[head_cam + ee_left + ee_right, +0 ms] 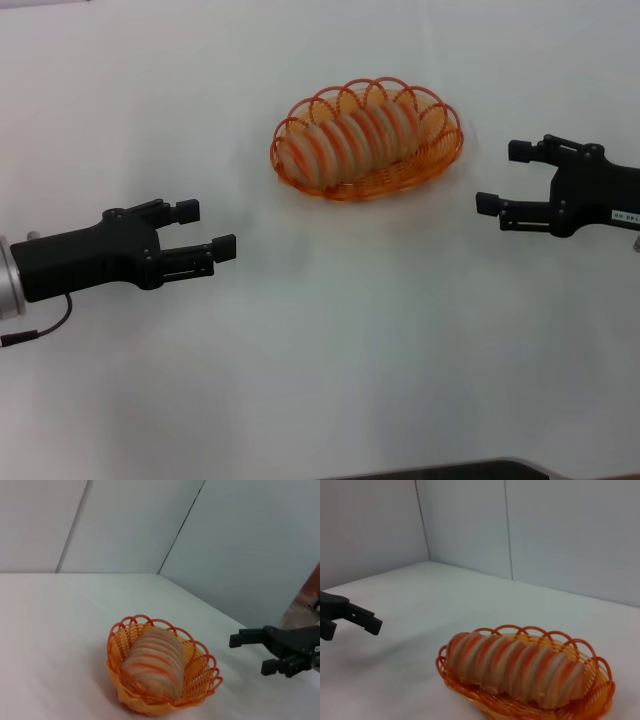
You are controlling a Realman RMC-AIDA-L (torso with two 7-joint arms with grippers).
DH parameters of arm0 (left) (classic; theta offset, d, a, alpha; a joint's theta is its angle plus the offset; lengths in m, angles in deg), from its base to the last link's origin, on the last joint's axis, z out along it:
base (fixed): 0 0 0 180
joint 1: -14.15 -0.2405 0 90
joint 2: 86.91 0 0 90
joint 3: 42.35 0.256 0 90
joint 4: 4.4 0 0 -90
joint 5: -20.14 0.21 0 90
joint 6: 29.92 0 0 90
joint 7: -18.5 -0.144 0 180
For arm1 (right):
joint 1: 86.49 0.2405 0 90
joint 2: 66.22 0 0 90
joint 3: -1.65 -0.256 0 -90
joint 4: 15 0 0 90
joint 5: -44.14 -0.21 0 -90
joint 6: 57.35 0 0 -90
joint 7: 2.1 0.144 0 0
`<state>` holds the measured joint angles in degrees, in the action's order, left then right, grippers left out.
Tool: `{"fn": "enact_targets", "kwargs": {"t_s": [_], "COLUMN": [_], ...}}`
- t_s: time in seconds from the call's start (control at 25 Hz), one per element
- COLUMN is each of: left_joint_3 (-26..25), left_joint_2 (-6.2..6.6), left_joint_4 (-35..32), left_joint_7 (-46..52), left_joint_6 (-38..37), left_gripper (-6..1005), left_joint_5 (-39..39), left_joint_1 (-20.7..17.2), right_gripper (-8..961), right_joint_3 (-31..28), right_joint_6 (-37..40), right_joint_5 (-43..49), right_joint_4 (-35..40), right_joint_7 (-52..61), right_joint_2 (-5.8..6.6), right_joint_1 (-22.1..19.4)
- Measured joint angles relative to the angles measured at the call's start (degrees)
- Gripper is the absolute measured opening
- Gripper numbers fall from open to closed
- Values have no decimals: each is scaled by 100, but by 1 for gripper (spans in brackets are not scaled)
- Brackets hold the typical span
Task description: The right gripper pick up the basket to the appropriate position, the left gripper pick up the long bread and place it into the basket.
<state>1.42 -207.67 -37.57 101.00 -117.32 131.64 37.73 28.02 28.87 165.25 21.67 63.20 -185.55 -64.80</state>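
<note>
The orange wire basket (pixel 440 160) stands on the white table at centre back. The long bread (pixel 355 140), pale tan with orange stripes, lies inside it along its length. The basket (pixel 202 680) and bread (pixel 155 662) also show in the left wrist view, and the basket (pixel 592 700) and bread (pixel 515 667) in the right wrist view. My left gripper (pixel 206 228) is open and empty, to the left of the basket and nearer to me. My right gripper (pixel 500 177) is open and empty, to the right of the basket. The right gripper (pixel 254 653) shows far off in the left wrist view.
The white table (pixel 330 360) spreads around the basket. Grey wall panels (pixel 520 530) rise behind the table. A dark edge (pixel 470 470) shows at the near side of the table.
</note>
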Motion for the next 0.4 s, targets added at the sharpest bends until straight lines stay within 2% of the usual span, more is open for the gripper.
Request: {"fn": "enact_targets", "kwargs": {"t_s": [0.4], "left_joint_3": [0], "left_joint_2": [24], "left_joint_4": [12], "left_joint_7": [17], "left_joint_6": [19], "left_gripper": [891], "left_joint_5": [21], "left_joint_1": [24], "right_gripper": [930], "right_joint_3": [96], "right_joint_6": [-193], "right_joint_5": [20], "right_joint_4": [-314], "right_joint_7": [-104], "right_joint_2": [-2], "right_joint_1": [-15]}}
